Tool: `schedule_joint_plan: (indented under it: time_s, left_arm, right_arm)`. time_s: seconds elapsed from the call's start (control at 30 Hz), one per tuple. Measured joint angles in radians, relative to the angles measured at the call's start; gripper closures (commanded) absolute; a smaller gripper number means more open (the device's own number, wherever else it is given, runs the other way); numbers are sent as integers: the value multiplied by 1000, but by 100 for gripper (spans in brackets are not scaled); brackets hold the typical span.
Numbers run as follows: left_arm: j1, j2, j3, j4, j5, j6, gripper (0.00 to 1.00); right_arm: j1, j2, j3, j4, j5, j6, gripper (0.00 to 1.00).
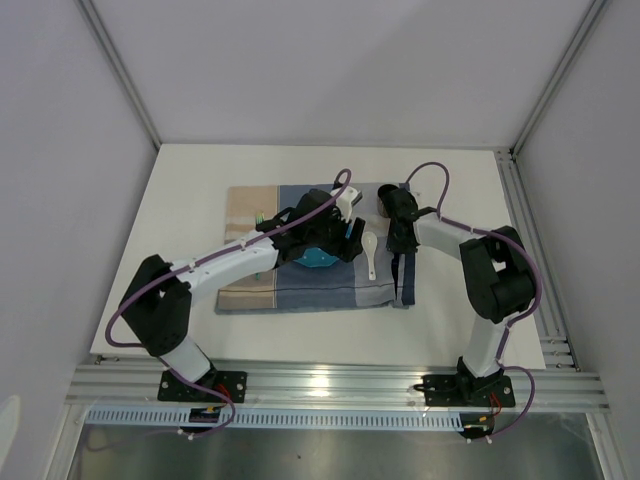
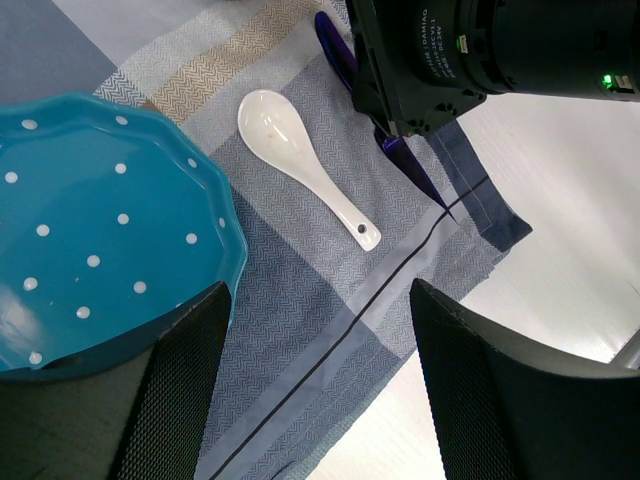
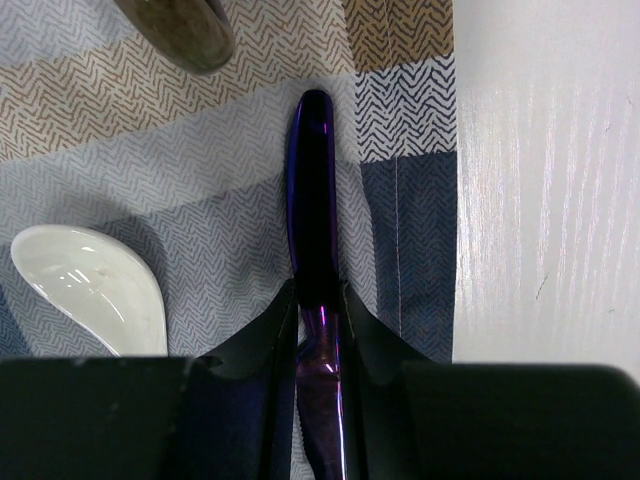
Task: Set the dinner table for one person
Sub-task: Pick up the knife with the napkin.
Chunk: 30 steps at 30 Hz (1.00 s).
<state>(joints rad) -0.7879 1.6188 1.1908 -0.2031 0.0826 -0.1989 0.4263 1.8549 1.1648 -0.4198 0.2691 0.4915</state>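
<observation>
On the white dinner table (image 1: 190, 200) lies a blue-and-beige checked placemat (image 1: 300, 292). A teal dotted plate (image 2: 90, 230) sits on the mat, partly under my left arm in the top view, where the plate (image 1: 318, 263) just shows. A white ceramic spoon (image 2: 300, 160) lies on the mat to its right. My left gripper (image 2: 320, 390) hangs open over the mat beside the plate, holding nothing. My right gripper (image 3: 318, 300) is shut on a glossy purple knife (image 3: 312, 200), near its handle. The knife (image 1: 404, 278) lies along the mat's right edge, right of the spoon (image 1: 370, 255).
Bare white tabletop (image 3: 540, 200) runs just right of the knife. A dark rounded thing (image 3: 180, 30) that I cannot identify sits at the top of the right wrist view. Silver rails (image 1: 530, 230) edge the table. The two wrists are close together over the mat.
</observation>
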Motion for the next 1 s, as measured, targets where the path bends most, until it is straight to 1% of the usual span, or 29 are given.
schedule_joint_plan:
  time_s: [0.57,1.0]
  left_arm:
    - [0,-4,-16,4,2,0,24]
    - [0,-4,-16,5,3,0,24]
  right_arm:
    - [8,-27,10,-87,1,-6,100]
    - [27,-34,97,-151,5,-23,100]
